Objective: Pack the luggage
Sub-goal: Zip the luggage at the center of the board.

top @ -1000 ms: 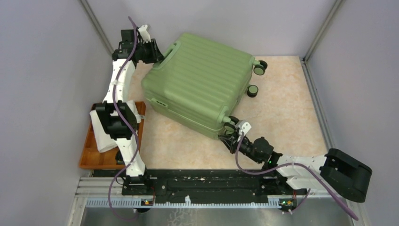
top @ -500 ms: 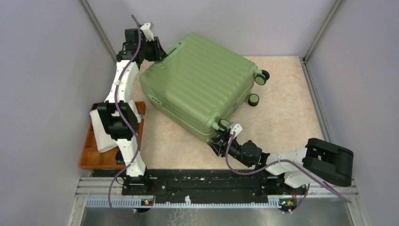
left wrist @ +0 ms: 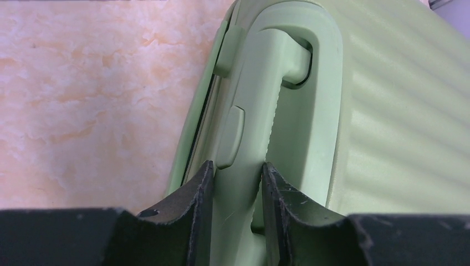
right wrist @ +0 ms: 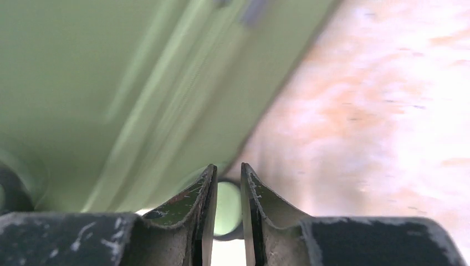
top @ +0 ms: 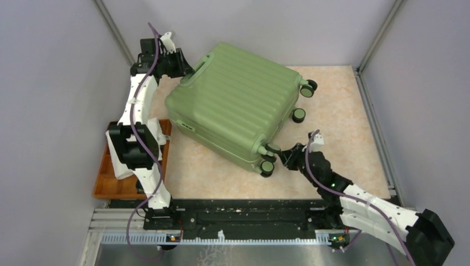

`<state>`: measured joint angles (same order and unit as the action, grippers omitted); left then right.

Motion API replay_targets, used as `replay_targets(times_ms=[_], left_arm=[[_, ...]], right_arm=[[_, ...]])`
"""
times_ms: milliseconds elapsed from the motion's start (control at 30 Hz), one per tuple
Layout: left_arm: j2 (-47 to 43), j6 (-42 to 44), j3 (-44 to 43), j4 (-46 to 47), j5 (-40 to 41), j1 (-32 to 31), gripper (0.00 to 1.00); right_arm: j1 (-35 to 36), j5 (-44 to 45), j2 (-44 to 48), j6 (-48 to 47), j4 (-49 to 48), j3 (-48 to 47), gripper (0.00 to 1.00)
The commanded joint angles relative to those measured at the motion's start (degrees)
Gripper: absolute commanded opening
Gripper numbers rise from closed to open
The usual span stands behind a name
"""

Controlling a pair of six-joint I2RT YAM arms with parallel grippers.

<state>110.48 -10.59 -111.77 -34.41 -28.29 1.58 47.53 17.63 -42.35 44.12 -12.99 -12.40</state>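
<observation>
**Held at the handle, skewed across the far half of the table**

Found the luggage (top: pixel 233 105) closed and lying on its broad side, ribbed shell up, skewed across the far half of the tabletop (top: pixel 343 127). Noted its far side near the back wall (top: pixel 277 22). Noted its near left corner just beside the far corner of the orange tray (top: pixel 105 177), with a white bundle (top: pixel 119 158) in that tray under the left arm.

Saw tight quarters at the far left, with the left gripper (top: pixel 185 69) squeezed between the case's handle end and the wall corner. Saw open tabletop on the right, from the far wheels (top: pixel 299 115) out to the raised right edge (top: pixel 374 122). Saw a narrower strip between the case's near side and the base rail (top: pixel 238 213). Placed the right gripper (top: pixel 285 157) low off the case's wheel end, right at the near-corner wheels (top: pixel 267 166).

Learned from the left wrist view what the overhead view hid: both fingers (left wrist: pixel 202 188) clamped against the sides of the green handle (left wrist: pixel 252 127), beside its raised button.

Got less from the blurred right wrist view: fingers (right wrist: pixel 194 205) a narrow slit apart, with a green-hubbed wheel (right wrist: pixel 227 208) showing in the slit. Could not tell whether pinched or merely beyond the tips.

Got the tray, walls and far wheels from the overhead view only.
</observation>
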Motion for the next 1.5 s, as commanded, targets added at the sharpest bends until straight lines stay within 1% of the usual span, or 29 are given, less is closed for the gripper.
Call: replay_targets(times_ms=[0, 67, 100, 133, 200, 300, 433, 533, 633, 700, 733, 800, 833, 867, 900, 933, 967, 1033, 1133, 1233, 1333, 1400, 1467], left_arm=[[-9.66, -2.27, 1.35, 7.98, -4.77, 0.35, 0.0], [-10.64, -1.95, 3.85, 8.27, -6.03, 0.26, 0.0], [-11.04, -1.85, 5.15, 8.59, -6.83, 0.25, 0.0], [-11.52, -1.62, 6.22, 8.84, -7.38, 0.34, 0.0], [-12.41, -0.71, 8.0, 9.62, -8.68, 0.43, 0.0], [-12.8, 0.99, 8.67, 8.18, -10.67, 0.39, 0.0], [-13.77, 2.94, 11.22, 7.42, -12.23, 0.44, 0.0], [-14.36, 2.83, 13.63, 8.4, -13.28, 0.44, 0.0], [-14.54, 2.77, 13.89, 8.15, -14.42, 0.38, 0.0], [-15.21, 3.04, 14.13, 8.13, -14.77, 0.43, 0.0], [-15.83, 3.16, 14.76, 8.67, -14.68, 0.44, 0.0], [-17.26, 3.6, 16.24, 10.4, -13.93, 0.44, 0.0], [-17.59, 3.89, 16.6, 11.1, -13.45, 0.44, 0.0], [-17.62, 4.06, 16.63, 11.79, -13.08, 0.44, 0.0], [-17.46, 4.09, 16.42, 12.18, -12.88, 0.44, 0.0], [-17.04, 4.04, 16.08, 12.62, -12.91, 0.39, 0.0], [-16.41, 3.88, 15.56, 12.81, -13.01, 0.43, 0.0], [-14.75, 3.87, 13.62, 12.32, -12.88, 0.44, 0.0], [-12.72, 4.69, 10.63, 10.94, -12.05, 0.43, 0.0], [-12.4, 5.01, 10.25, 10.99, -11.75, 0.44, 0.0], [-12.65, 4.45, 10.43, 11.4, -11.97, 0.44, 0.0], [-12.76, 4.19, 10.45, 11.58, -11.88, 0.44, 0.0], [-12.7, 4.0, 10.15, 11.57, -11.67, 0.44, 0.0]], right_arm=[[-12.08, -9.14, -5.11, 3.14, 5.87, -3.42, 0.21], [-16.25, -13.42, -13.29, 0.59, 1.39, -7.78, 0.19], [-17.21, -13.95, -19.65, -1.45, -0.05, -10.88, 0.19], [-18.06, -14.56, -24.44, -3.34, -0.55, -14.91, 0.19], [-20.87, -18.87, -33.27, -6.04, -2.02, -22.79, 0.19], [-24.26, -22.73, -43.12, -7.61, -3.56, -34.72, 0.18], [-26.42, -26.31, -54.63, -9.47, -3.1, -50.43, 0.18], [-26.75, -27.67, -62.89, -11.41, 0.19, -66.24, 0.18], [-27.42, -30.15, -71.25, -12.95, 3.43, -81.97, 0.21], [-28.11, -31.72, -75.03, -13.64, 4.14, -89.14, 0.24], [-28.37, -31.57, -76.31, -14.89, 5.46, -91.79, 0.27], [-29.3, -28.91, -77.55, -17.38, 11.61, -95.18, 0.34], [-30.19, -27.33, -76.62, -17.95, 14.44, -94.44, 0.37], [-31.32, -25.22, -74.53, -17.73, 15.82, -91.53, 0.41], [-32.59, -23.3, -71.56, -16.92, 15.04, -86.08, 0.45], [-33.96, -21.06, -67.79, -16.16, 13.71, -80.13, 0.53], [-35.23, -19.13, -64.24, -15.71, 11.63, -73.64, 0.59], [-38.23, -17.04, -56.42, -15.59, 10.05, -62.69, 0.62], [-41.15, -14.06, -43.78, -14.53, 9.17, -47.17, 0.63], [-42.04, -12.67, -30.2, -13.86, 10.14, -33.61, 0.63], [-41.72, -15.03, -18.62, -12.94, 15.9, -25.16, 0.59], [-41.26, -17.17, -11.24, -11.94, 17.88, -19.13, 0.55], [-38.77, -20.58, -3.64, -13.53, 17.38, -13.61, 0.53]])
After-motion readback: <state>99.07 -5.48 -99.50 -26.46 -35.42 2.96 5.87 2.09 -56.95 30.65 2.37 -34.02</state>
